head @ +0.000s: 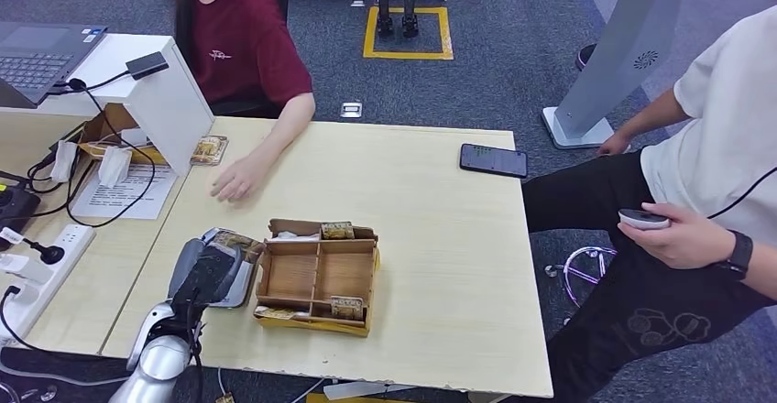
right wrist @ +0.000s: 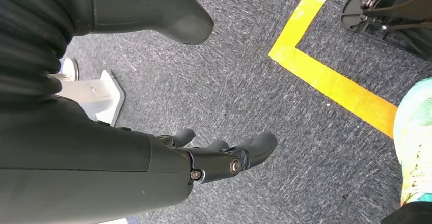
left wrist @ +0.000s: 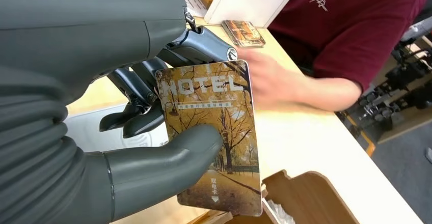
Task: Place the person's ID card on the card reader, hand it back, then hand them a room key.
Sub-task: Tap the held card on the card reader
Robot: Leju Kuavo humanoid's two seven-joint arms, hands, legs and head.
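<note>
Head view: left hand [head: 213,273] sat low over the pale wood-grain bench [head: 440,238], just beside the left wall of the brown cardboard divider box [head: 316,277]. The card in it was mostly hidden by the hand's back. The seated person in the maroon shirt rested a hand [head: 236,179] palm-down on the bench, across from the robot and apart from the box. A black phone [head: 494,159] lay near the far right edge. A second person in a white shirt sat to the right holding a small device [head: 643,219].

Left wrist view: the left hand was pinching a rectangular autumn-tree room key card printed "HOTEL" [left wrist: 214,132], thumb pressed on the printed face, dark fingers [left wrist: 137,96] behind it. The card was held clear of the bench, and the maroon-shirt person's hand lay beyond its upper edge. The white surface behind the fingers could be the card reader; can't confirm.

Right wrist view: right hand [right wrist: 214,158] hung over grey carpet [right wrist: 244,81] near a yellow floor-tape line [right wrist: 326,76]. Fingers loosely apart, holding nothing.

My read: this was the key handover step. To do it well: keep the thumb pinch firm, carry the card over the box wall without clipping it, present the free long edge toward the person's hand, and only let go once they've got a grip on it.
</note>
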